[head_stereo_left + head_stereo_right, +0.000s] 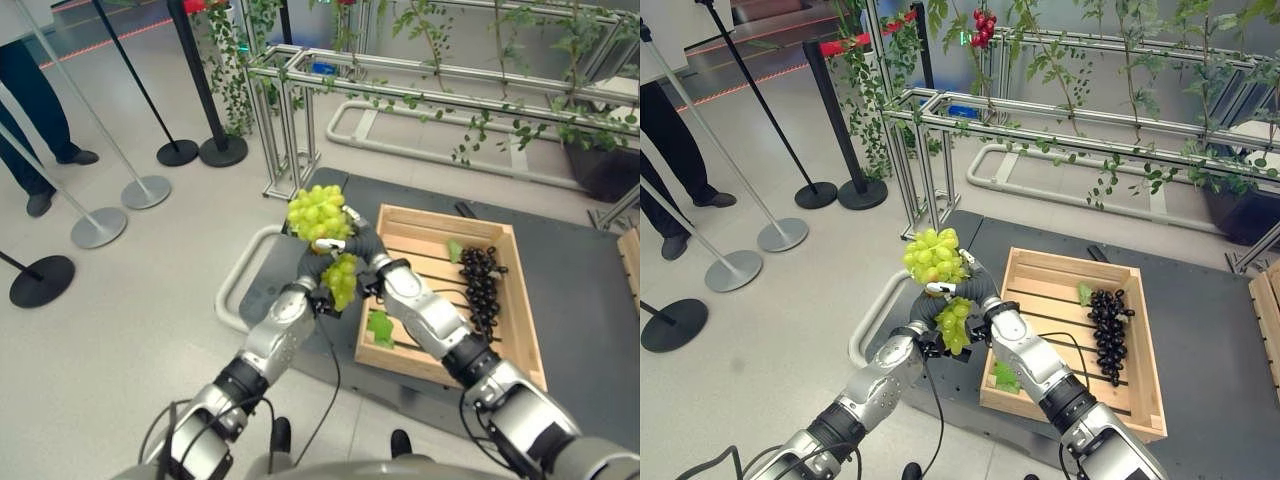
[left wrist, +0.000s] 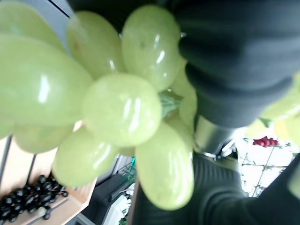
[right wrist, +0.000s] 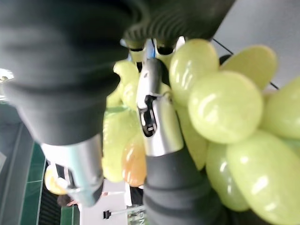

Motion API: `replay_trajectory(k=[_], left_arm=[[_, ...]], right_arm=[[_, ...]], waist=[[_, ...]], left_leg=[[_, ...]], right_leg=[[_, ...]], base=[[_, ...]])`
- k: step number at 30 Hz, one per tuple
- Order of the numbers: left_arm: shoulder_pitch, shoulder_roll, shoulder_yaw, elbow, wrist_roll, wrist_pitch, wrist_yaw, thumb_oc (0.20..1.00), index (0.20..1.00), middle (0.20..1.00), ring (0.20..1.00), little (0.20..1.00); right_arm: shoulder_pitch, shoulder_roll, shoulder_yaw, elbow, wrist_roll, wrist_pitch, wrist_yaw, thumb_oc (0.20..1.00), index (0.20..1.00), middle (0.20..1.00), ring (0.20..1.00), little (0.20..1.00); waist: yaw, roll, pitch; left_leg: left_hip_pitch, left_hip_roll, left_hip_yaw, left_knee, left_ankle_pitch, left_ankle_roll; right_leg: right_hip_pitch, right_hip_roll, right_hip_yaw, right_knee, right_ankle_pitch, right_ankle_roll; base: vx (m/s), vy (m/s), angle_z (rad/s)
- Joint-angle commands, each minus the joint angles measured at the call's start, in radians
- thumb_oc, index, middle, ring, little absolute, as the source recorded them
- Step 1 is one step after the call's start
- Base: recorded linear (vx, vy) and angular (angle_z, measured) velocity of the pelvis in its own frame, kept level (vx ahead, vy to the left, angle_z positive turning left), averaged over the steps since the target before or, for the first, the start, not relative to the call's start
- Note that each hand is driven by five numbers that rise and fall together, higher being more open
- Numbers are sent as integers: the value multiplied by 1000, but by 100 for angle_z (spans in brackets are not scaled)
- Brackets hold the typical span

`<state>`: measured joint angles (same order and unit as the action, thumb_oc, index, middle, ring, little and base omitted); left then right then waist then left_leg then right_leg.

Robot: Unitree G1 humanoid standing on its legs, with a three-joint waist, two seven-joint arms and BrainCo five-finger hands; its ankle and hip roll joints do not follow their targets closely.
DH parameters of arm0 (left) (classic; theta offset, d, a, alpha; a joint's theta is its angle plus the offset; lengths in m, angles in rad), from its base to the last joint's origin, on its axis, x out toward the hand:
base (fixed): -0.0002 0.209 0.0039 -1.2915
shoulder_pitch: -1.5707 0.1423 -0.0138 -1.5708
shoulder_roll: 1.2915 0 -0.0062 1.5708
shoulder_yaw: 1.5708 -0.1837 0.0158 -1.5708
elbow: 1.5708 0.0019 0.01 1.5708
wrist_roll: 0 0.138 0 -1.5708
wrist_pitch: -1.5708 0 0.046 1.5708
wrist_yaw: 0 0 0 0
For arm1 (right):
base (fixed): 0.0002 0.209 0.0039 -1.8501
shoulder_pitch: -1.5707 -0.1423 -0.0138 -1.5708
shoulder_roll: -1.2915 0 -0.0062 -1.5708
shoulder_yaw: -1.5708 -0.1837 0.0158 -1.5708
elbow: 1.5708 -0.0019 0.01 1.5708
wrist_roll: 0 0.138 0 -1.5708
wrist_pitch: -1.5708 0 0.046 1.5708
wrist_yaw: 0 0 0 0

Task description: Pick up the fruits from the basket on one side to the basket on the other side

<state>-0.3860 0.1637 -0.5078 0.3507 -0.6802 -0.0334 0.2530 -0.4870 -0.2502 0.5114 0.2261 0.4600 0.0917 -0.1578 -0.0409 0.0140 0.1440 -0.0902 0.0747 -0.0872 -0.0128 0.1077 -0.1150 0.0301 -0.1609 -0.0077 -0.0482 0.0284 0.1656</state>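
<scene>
A large bunch of green grapes is held up in the air over the dark mat, just left of a wooden crate. Part of the bunch hangs down between my two hands. My left hand and my right hand meet at the middle of the bunch, the left with fingers curled around it, the right with fingers spread. Up close, the right wrist view shows a silver finger tucked among the grapes. In the left wrist view the grapes press against the hand's cover. The crate holds black grapes and a green leaf.
A metal frame hung with vines stands just behind the mat. Stanchion posts with round bases stand on the floor at the left, and a person's legs are at the far left. Another wooden crate's edge shows at the right.
</scene>
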Motion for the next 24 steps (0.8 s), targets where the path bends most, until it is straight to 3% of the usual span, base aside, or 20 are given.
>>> replay_trajectory(k=[1,7,8,9,10,11,13,14,16,19,24], left_arm=[[-39,21,109,-35,49,-55,1,200,200,200,200,200],[87,32,221,-28,57,-55,-11,200,200,200,200,200],[99,33,241,-25,62,-59,-9,200,200,200,200,200],[129,22,268,-18,76,-61,-18,200,200,200,200,200],[130,22,268,-18,76,-61,-18,200,200,200,200,200],[148,21,292,-16,79,-65,-15,200,200,200,200,200],[189,22,314,-30,84,-70,-32,200,200,200,200,200],[238,32,359,-84,86,-75,-29,200,200,200,200,200],[255,34,367,-108,87,-73,-33,200,200,200,200,200],[298,41,416,-170,77,-77,-46,200,200,200,200,200],[328,51,441,-224,81,-76,-60,200,200,200,200,200]], right_arm=[[21,47,-65,-233,-13,-109,32,1000,1000,1000,1000,1000],[128,-8,-162,-353,-18,-145,51,1000,1000,1000,1000,1000],[155,-22,-198,-377,-23,-159,46,1000,1000,1000,1000,1000],[196,-35,-249,-400,-25,-175,41,1000,1000,1000,1000,1000],[198,-35,-249,-400,-25,-175,41,1000,1000,1000,1000,1000],[219,-40,-274,-409,-40,-183,33,1000,1000,1000,1000,1000],[252,-49,-294,-411,-48,-186,40,1000,1000,1000,1000,1000],[292,-63,-341,-427,-68,-190,38,1000,1000,1000,1000,1000],[304,-62,-354,-426,-70,-191,38,1000,1000,1000,1000,1000],[330,-61,-396,-414,-55,-199,27,1000,1000,1000,1000,1000],[367,-45,-448,-407,-47,-212,-8,1000,1000,1000,1000,1000]], waist=[[-8,-24,-9],[-6,9,12],[-9,8,26],[-30,5,39],[-30,5,38],[-37,1,35],[-36,4,24],[-35,-2,23],[-38,0,16],[-42,-1,2],[-51,-3,-27]], left_leg=[[3,-26,12,58,-120,-1],[-20,23,-43,74,-73,-54],[-41,44,-16,90,-58,-63],[-72,99,110,119,-37,-40],[-73,98,110,120,-38,-40],[-73,125,189,132,-48,-39],[-52,133,191,137,-54,-48],[-19,145,188,181,-98,-48],[-4,159,191,179,-104,-49],[59,234,245,225,-141,-55],[112,281,322,270,-177,-75]], right_leg=[[5,46,-5,131,-201,-39],[52,81,-59,79,-212,-71],[50,80,-72,83,-212,-74],[45,66,-121,89,-216,-73],[45,66,-121,89,-216,-73],[37,59,-150,94,-216,-74],[45,56,-186,72,-201,-66],[45,32,-221,81,-195,-61],[31,23,-244,89,-193,-58],[11,-18,-338,120,-196,-50],[-12,-79,-501,156,-170,-41]], base=[[36,-202,35],[-41,-127,21],[-185,-62,55],[-156,-23,77],[-184,-37,168],[-78,-32,127],[-70,13,63],[-73,54,78],[-100,75,68],[-185,129,68],[-130,204,128]])
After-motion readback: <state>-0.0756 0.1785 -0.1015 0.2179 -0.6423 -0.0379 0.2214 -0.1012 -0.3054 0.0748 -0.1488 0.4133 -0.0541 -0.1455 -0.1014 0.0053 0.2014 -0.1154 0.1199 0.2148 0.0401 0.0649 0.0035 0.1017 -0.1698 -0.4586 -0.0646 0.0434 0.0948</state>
